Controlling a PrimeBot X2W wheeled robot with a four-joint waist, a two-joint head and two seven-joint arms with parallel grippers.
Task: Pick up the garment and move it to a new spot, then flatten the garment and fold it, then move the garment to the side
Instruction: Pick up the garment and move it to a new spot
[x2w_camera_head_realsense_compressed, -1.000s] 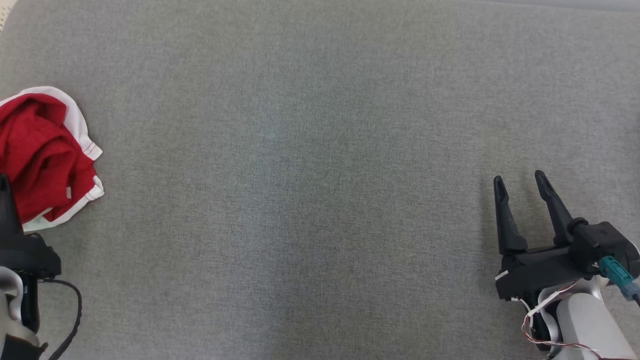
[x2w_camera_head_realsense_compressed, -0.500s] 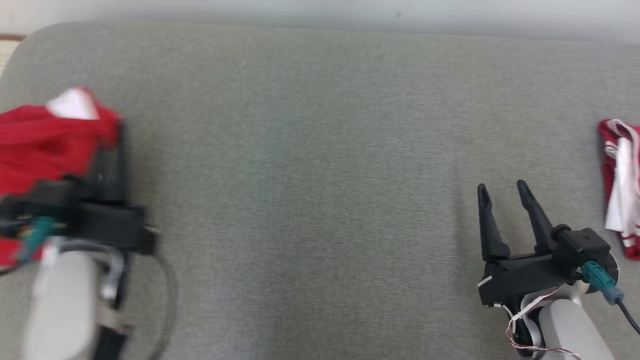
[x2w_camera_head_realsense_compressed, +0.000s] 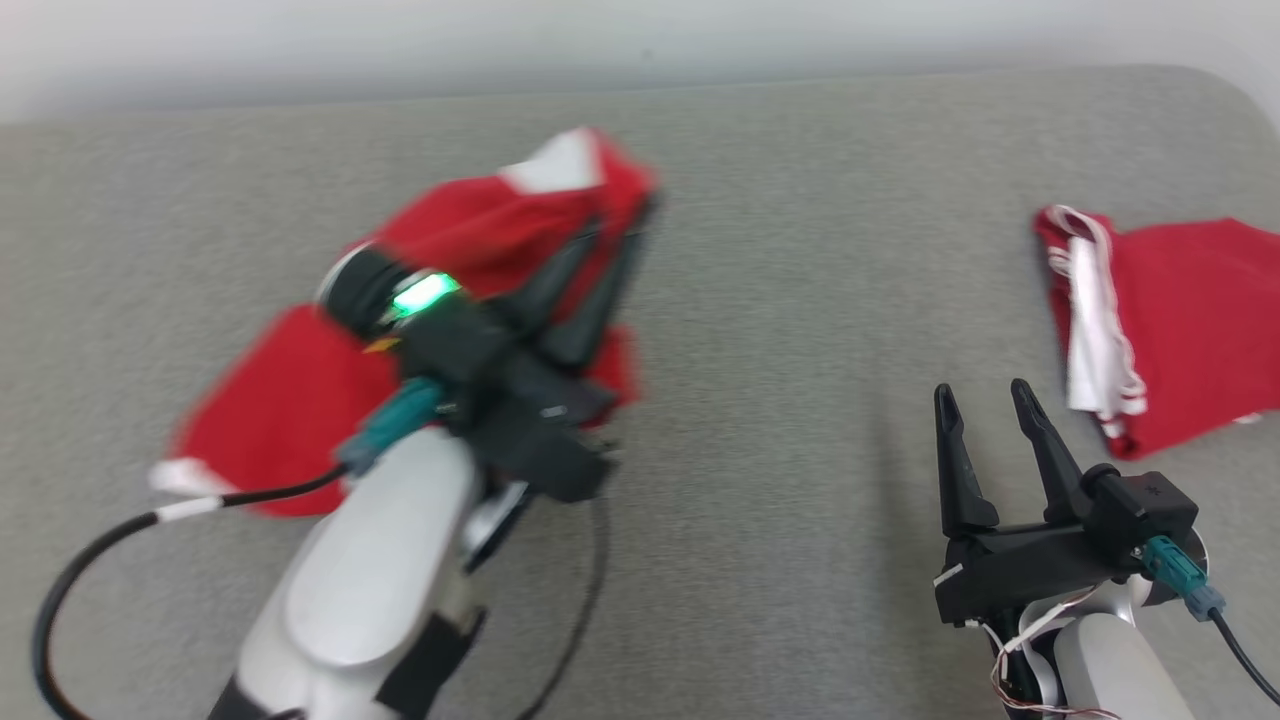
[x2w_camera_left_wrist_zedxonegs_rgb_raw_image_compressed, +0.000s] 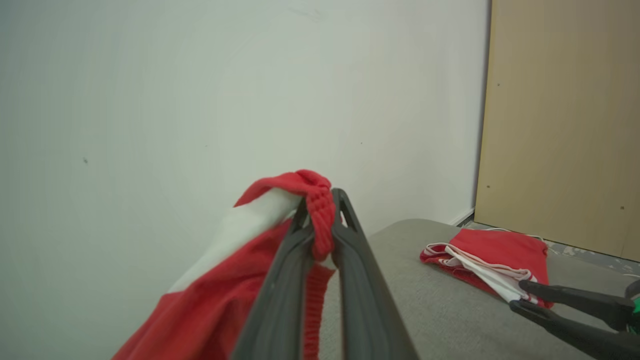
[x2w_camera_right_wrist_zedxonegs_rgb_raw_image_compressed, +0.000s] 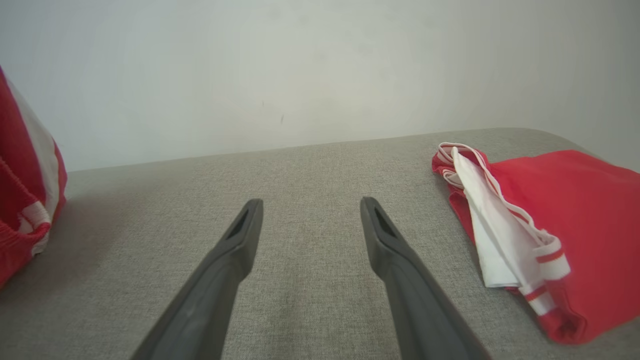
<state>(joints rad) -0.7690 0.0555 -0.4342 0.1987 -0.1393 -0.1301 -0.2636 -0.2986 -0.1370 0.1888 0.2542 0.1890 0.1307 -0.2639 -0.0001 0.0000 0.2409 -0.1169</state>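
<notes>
left gripper (x2w_camera_left_wrist_zedxonegs_rgb_raw_image_compressed: 320, 199) pinched shut on a bunched edge of the garment (x2w_camera_head_realsense_compressed: 290, 410), grip right at the tips. Rest of the cloth hangs down and trails to my left, above the pad (x2w_camera_head_realsense_compressed: 790, 300). I read this as the carry leg of step one: held high so the cloth doesn't drag on the grey. Head view is smeared round that arm, so I judge it mid-swing

right gripper (x2w_camera_head_realsense_compressed: 980, 390) wide, nothing in it, low over the pad, fingers pointing at the wall (x2w_camera_left_wrist_zedxonegs_rgb_raw_image_compressed: 150, 100). Parked, I'd say, to take a second corner once flattening starts

around: a second red-and-white piece (x2w_camera_head_realsense_compressed: 1190, 320) lies folded at the pad's right end, just beyond the right gripper. Wood panel (x2w_camera_left_wrist_zedxonegs_rgb_raw_image_compressed: 565, 125) past that end

in the way: the right gripper itself sits near where I'd drop, and the folded piece limits spread on that side. Left arm's cable (x2w_camera_head_realsense_compressed: 90, 560) passes over the cloth's near edge, snag risk. Garment is bunched, so I can't tell which edge I've got
</notes>
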